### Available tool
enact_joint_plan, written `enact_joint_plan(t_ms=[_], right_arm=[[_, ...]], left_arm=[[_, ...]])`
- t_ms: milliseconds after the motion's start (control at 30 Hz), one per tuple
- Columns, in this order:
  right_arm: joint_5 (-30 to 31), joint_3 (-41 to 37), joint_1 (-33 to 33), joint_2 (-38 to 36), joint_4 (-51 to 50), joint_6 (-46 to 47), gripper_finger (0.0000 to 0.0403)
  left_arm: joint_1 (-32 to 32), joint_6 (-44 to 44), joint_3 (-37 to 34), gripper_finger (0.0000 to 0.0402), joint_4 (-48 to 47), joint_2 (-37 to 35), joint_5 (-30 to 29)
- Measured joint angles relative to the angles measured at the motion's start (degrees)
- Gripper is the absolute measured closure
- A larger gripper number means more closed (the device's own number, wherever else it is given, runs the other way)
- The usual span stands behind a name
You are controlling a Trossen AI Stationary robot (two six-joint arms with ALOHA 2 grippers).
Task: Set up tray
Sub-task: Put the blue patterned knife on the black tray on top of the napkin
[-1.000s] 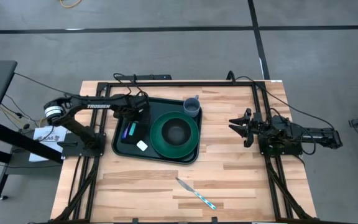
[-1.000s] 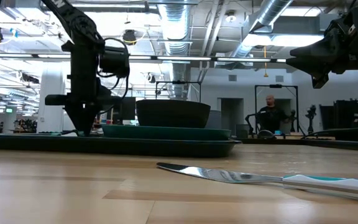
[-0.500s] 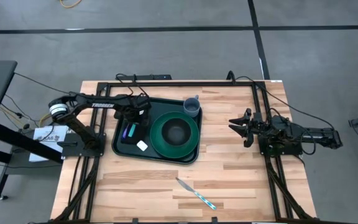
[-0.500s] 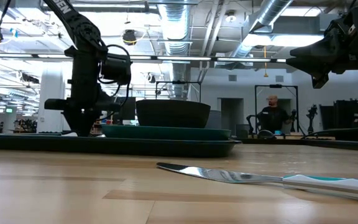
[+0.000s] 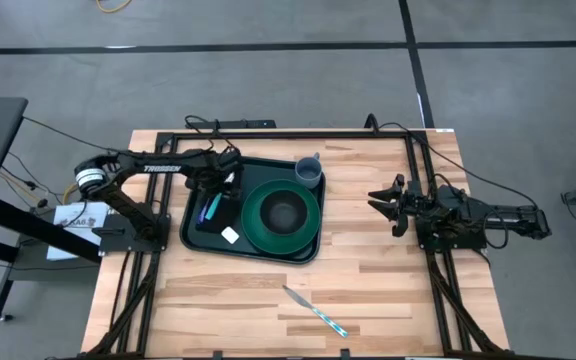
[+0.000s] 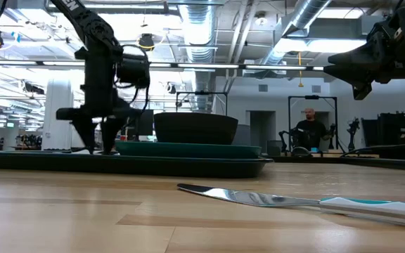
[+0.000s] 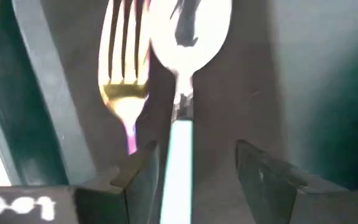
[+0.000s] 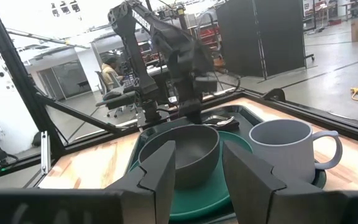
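Note:
The dark green tray (image 5: 193,243) lies on the wooden table's left half. On it stand a green plate (image 5: 313,225) with a dark bowl (image 5: 282,212) and a grey mug (image 5: 309,170). A fork (image 7: 124,74) and a spoon (image 7: 182,37) lie side by side on a black mat (image 7: 241,81) in the tray's left part. My left gripper (image 7: 194,177) hovers open, pointing down, its fingers on either side of the spoon's pale handle (image 7: 179,168). My right gripper (image 5: 383,203) waits open over the table's right side.
A knife (image 5: 313,311) with a teal handle lies on the bare wood near the table's front edge. A small white piece (image 5: 229,235) sits in the tray beside the plate. Black frame rails run along the table's far edge and sides. A person stands far off in the room.
My left gripper has opened over the tray's left part: its fingers, together a second ago, now stand apart. The spoon lies on the black mat next to the fork. My right arm has kept still.

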Motion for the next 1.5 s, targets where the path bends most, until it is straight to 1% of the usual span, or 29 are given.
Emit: enact_joint_plan(t_ms=[233,467,533,767,967,1100,1200,1300,1433,1500], right_arm=[[0.0,0.0,0.0,0.0,0.0,0.0,0.0280],[0.0,0.0,0.0,0.0,0.0,0.0,0.0280],[0.0,0.0,0.0,0.0,0.0,0.0,0.0280],[0.0,0.0,0.0,0.0,0.0,0.0,0.0280],[0.0,0.0,0.0,0.0,0.0,0.0,0.0280],[0.0,0.0,0.0,0.0,0.0,0.0,0.0280],[0.0,0.0,0.0,0.0,0.0,0.0,0.0280],[0.0,0.0,0.0,0.0,0.0,0.0,0.0280],[0.0,0.0,0.0,0.0,0.0,0.0,0.0280],[0.0,0.0,0.0,0.0,0.0,0.0,0.0280]], left_arm=[[0.0,2.3,6.6,0.0206,0.0,-0.9,-0.3],[-1.6,3.6,12.9,0.0206,-0.2,-0.9,0.8],[-2.5,4.8,14.6,0.0206,-0.2,-0.9,2.1],[-8.0,8.6,20.6,0.0206,-0.4,-0.9,7.8],[-15.2,12.4,26.0,0.0206,-0.5,-0.9,8.2],[-19.4,16.3,28.6,0.0206,-0.2,-0.9,8.2],[-21.9,21.6,30.1,0.0205,-0.1,-1.0,9.1],[-24.2,28.3,30.6,0.0205,-0.1,-1.0,12.5],[-27.2,36.4,30.7,0.0205,-0.6,-1.0,18.9],[-28.7,40.5,30.7,0.0205,-1.0,-1.0,20.6]])
